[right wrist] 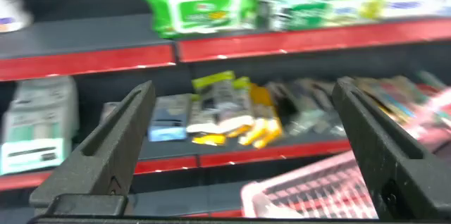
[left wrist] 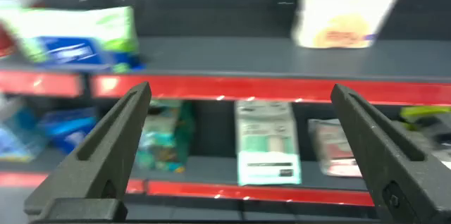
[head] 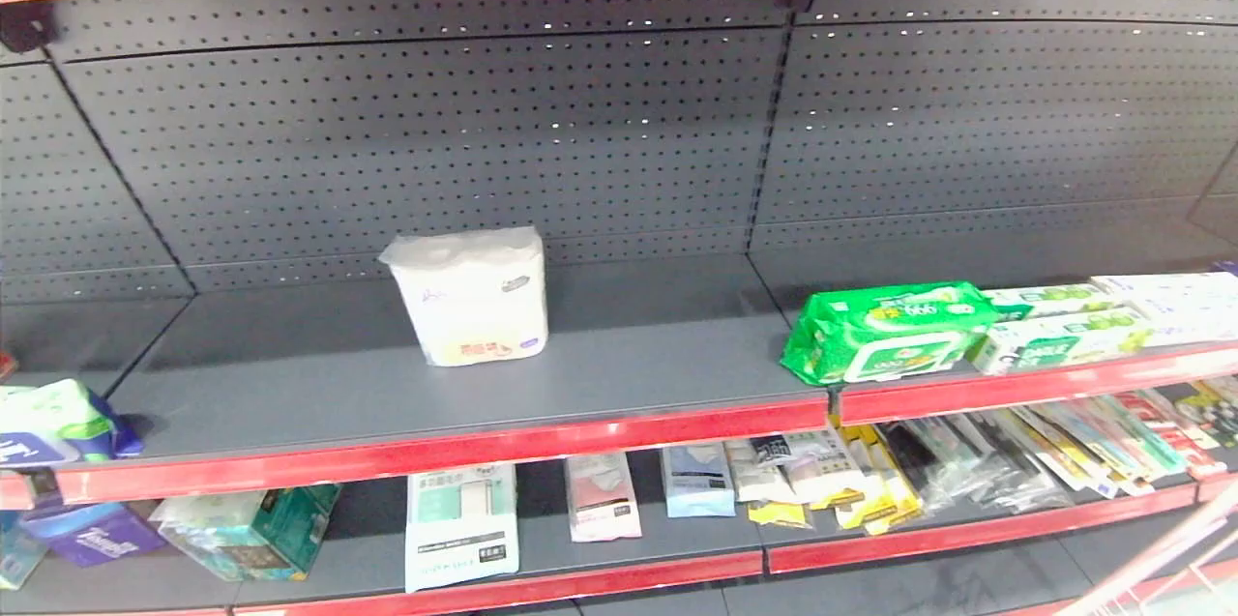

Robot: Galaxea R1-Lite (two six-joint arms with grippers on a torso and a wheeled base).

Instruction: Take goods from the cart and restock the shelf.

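Both grippers hang empty in front of the shelf [head: 629, 355]. The left gripper [left wrist: 239, 91] has its jaws spread wide with nothing between them, facing the white-and-green pouch on the lower shelf. The right gripper [right wrist: 244, 86] is just as wide and bare, facing the small yellow and white packets on the lower shelf. The goods to fetch are in the cart [right wrist: 310, 189] — a pink wire corner of it sits low beneath the right gripper, on the robot's right (what it holds I cannot tell).

So the step in hand, as I judge it, is the fetch, not the placing. To do it well, bring the cart's contents into view before lowering. Choose one pack and close across its narrower sides so the soft wrapping doesn't bulge out. The right arm looks the nearer one. For placing, the bare stretch between the white pack and the green pack seems the natural spot — upright, back from the red lip [head: 435, 447], not touching either neighbour.
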